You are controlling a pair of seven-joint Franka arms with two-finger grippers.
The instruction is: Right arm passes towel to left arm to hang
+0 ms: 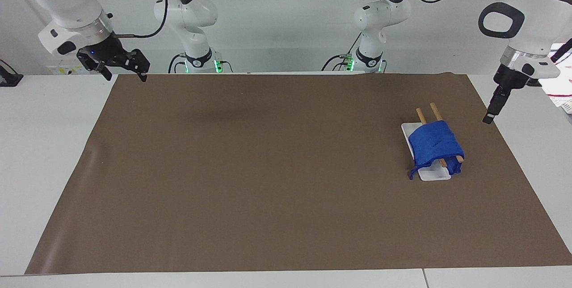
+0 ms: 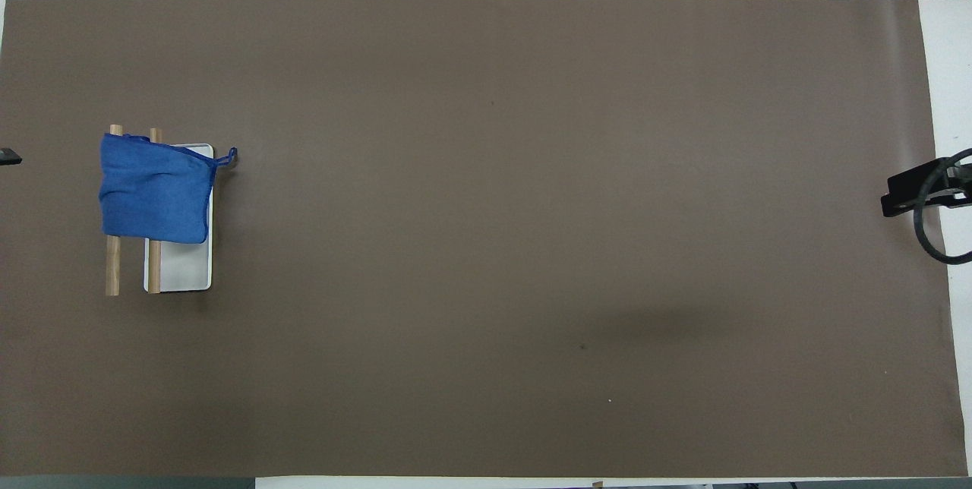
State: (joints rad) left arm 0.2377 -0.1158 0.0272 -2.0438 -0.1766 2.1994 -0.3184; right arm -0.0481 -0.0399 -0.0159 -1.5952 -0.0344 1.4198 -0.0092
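Brown mat [image 1: 268, 180] covers most of the white table [image 1: 44, 145]. Right arm [image 1: 67, 6] waits, raised at its own end, right gripper [image 1: 124, 72] over the middle of the mat's short edge, fingers spread apart, nothing between them; in the overhead view only its black tip and cable loop show at the mat edge. Left arm [image 1: 523, 19] is up at its own end, left gripper [image 1: 488, 119] over the mat edge, near the rack but apart from it; cannot tell whether its fingers are apart or together. Towel [image 1: 434, 145] hangs draped over both wooden rods [image 2: 112, 269] of the rack, free of both grippers. White tray base [image 2: 182, 272] sits under the rods. Towel's loop string [image 2: 226, 158] pokes out beside the tray.
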